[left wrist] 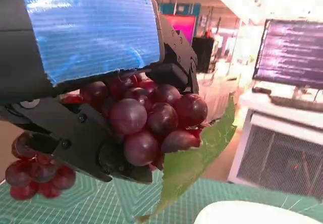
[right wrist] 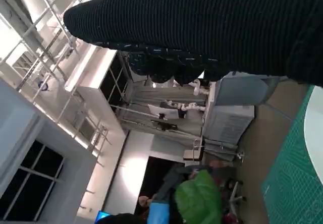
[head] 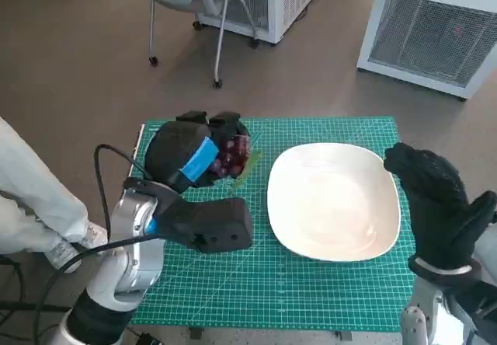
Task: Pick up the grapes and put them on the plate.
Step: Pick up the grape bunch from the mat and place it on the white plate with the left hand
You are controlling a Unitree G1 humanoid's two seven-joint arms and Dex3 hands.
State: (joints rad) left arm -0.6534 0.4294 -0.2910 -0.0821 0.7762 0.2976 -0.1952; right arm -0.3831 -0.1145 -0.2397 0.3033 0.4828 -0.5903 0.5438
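Landmark: the white plate (head: 334, 201) lay on the green cutting mat (head: 272, 283), toward the mat's right half.
Left hand: the left hand (head: 190, 155) was just left of the plate, near the mat's far left corner, its fingers (left wrist: 75, 143) curled round the grapes (left wrist: 151, 120) and gripping them.
Grapes: the dark red bunch sat inside that grasp, left of the plate and not on it; in the left wrist view it looked lifted off the mat, a few berries hanging loose on one side.
Leaf: a green leaf (left wrist: 194, 156) hung from the bunch, pointing toward the plate's left rim.
Right hand: the gloved right hand (head: 439, 205) was at the plate's right edge, fingers raised and apart, holding nothing.
Right wrist view: the grapes' green leaf showed by the left hand's blue tape.
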